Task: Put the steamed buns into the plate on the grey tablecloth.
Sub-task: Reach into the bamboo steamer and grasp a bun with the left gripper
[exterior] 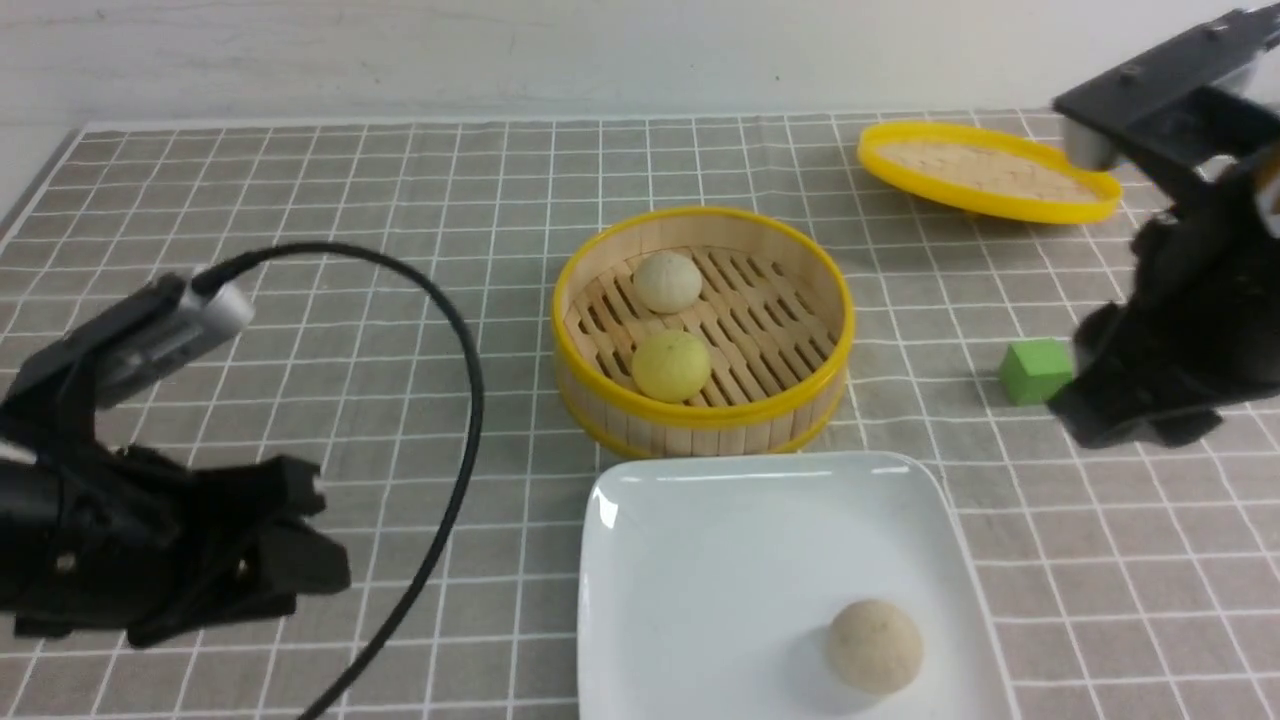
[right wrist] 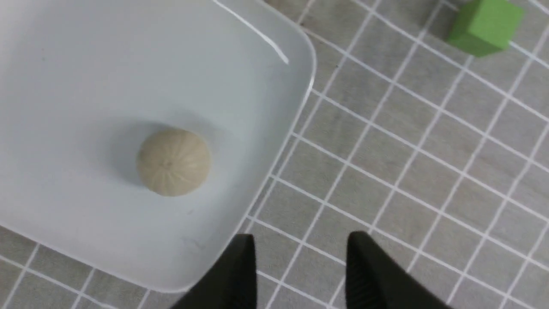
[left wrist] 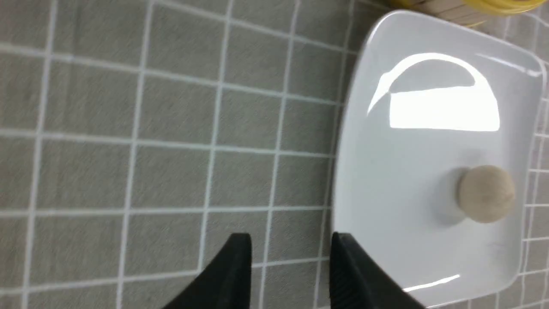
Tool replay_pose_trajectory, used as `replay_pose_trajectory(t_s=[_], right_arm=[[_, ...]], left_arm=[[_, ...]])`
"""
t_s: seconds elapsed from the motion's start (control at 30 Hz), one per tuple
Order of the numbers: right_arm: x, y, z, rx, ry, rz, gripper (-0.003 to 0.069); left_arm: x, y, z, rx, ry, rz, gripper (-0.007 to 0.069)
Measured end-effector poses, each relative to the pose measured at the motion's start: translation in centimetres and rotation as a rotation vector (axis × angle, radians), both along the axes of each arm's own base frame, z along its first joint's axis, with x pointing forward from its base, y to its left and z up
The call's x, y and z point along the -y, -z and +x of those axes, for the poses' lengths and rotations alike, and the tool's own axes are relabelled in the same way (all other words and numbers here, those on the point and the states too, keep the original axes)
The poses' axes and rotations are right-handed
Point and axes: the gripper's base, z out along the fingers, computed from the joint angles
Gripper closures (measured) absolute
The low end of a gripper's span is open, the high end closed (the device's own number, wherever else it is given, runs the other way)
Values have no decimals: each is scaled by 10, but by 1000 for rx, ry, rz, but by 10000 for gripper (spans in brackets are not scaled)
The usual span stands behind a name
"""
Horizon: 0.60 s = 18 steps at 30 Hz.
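Note:
The white square plate (exterior: 720, 560) lies on the grey tablecloth (exterior: 300, 200) at the front centre. One beige bun (exterior: 873, 645) sits in its near right part. An off-white bun (exterior: 667, 281) and a pale yellow bun (exterior: 671, 365) sit in the bamboo steamer basket (exterior: 700, 413) behind the plate. My left gripper (exterior: 330, 535) is open and empty, left of the plate. In the left wrist view its gripper (left wrist: 291, 244) hovers at the plate (left wrist: 386, 193) edge, apart from the bun (left wrist: 486, 194). My right gripper (exterior: 1085, 385) is open and empty; the right wrist view shows it (right wrist: 300, 244) over cloth beside the plate (right wrist: 64, 64) and bun (right wrist: 173, 162).
A green cube (exterior: 1036, 370) sits on the cloth just left of my right gripper; it also shows in the right wrist view (right wrist: 484, 25). The flat yellow-rimmed lid (exterior: 985, 170) lies at the back right. A black cable (exterior: 460, 400) arcs from the left arm across the cloth.

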Motion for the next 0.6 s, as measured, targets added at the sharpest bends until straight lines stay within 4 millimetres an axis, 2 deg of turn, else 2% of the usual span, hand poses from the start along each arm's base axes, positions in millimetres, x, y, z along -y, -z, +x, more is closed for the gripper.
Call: replay_pose_trajectory(t_s=[0.07,0.1,0.17,0.2,0.23,0.27,0.3,0.4,0.53,0.57,0.6], right_arm=[[11,2,-17,3,5,1,512],[14,0,-21,11,6,6,533],[31,7,-48,20,13,11,645],[38,12,-58,23,17,13,666],[45,17,-68,26,21,16,672],[45,20,-69,18,23,11,672],[54,26,-83,34,25,23,673],[65,45,-101,92,21,61,673],[73,66,-114,187,9,115,673],[73,67,-113,188,8,114,673],[74,73,-115,208,4,119,672]], left_arm=[[4,-4,16,-13,40,-15,331],[4,-6,17,-6,44,-18,330],[14,-11,40,-26,89,-47,304],[19,-11,48,-30,110,-47,288],[27,-11,56,-28,133,-47,270],[29,-9,58,-35,139,-46,267],[41,-10,68,-28,174,-45,242],[75,-13,89,-8,267,-39,173],[117,-23,130,54,355,-29,106],[121,-19,133,45,361,-28,102],[134,-20,145,59,383,-10,95]])
